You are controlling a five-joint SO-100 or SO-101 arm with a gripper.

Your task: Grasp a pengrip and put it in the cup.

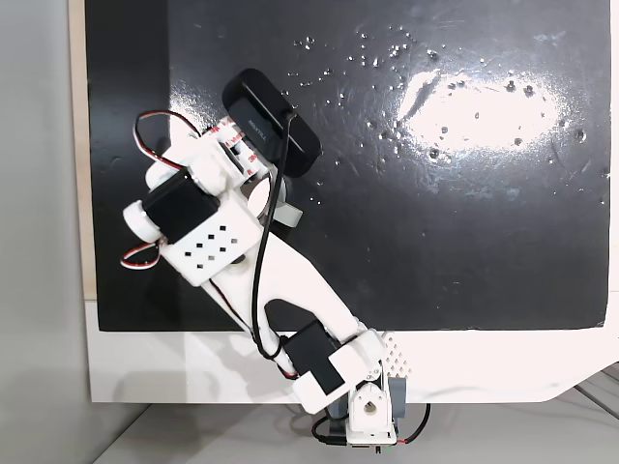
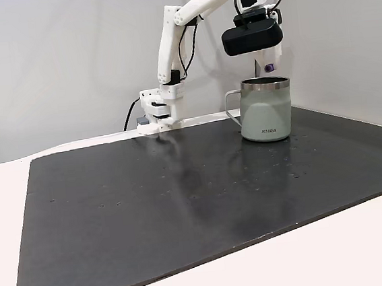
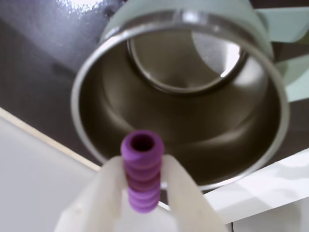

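Observation:
In the wrist view my gripper point(image 3: 142, 163) is shut on the pengrip point(image 3: 142, 182), a small purple ribbed cylinder standing upright between the two white fingers point(image 3: 108, 193). Directly below it gapes the silvery cup point(image 3: 89, 79), its shiny inside bare. From the side in a fixed view, the gripper point(image 2: 267, 65) hangs just above the cup point(image 2: 265, 112) with the pengrip point(image 2: 270, 67) a little over the rim. From above in a fixed view, the arm covers most of the cup; its pale handle point(image 1: 289, 213) sticks out.
The cup stands on a black mat point(image 2: 149, 201) with glare patches point(image 1: 479, 101), lying on a white table point(image 1: 503, 362). The arm's base point(image 2: 157, 112) sits at the mat's far edge. A black wrist camera point(image 2: 252, 38) rides above the gripper.

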